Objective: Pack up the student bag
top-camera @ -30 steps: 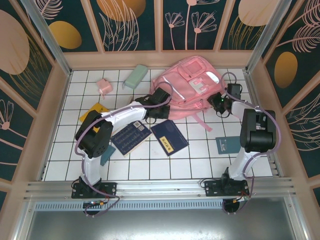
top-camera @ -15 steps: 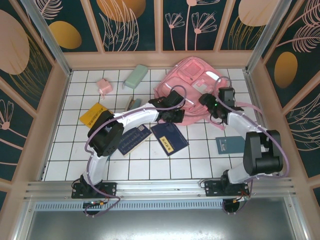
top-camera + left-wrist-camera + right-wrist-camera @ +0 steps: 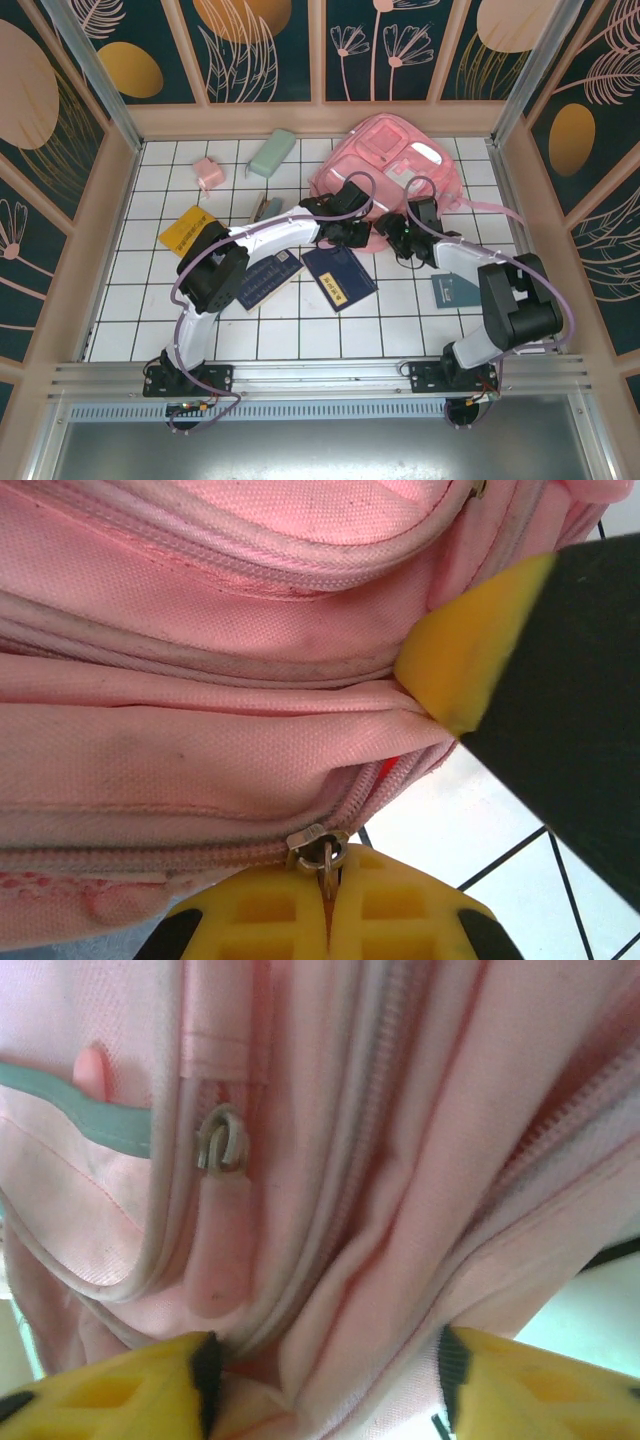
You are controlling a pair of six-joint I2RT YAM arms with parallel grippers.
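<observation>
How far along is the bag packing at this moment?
Done: nothing looks packed. The yellow book, a dark blue book, the mint case and the small pink box lie on the table outside the student bag.
In hand: the left gripper is shut on a zipper pull, and the right gripper straddles a fold of bag fabric.
Left: unzipping, then loading.

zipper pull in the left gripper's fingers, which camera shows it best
Left wrist: the zipper pull is close up, its metal ring pinched in the shut left gripper at a seam of the student bag. Top external gives the whole bag, the pull too small to pick out. Right wrist shows a different pull on another zipper.
</observation>
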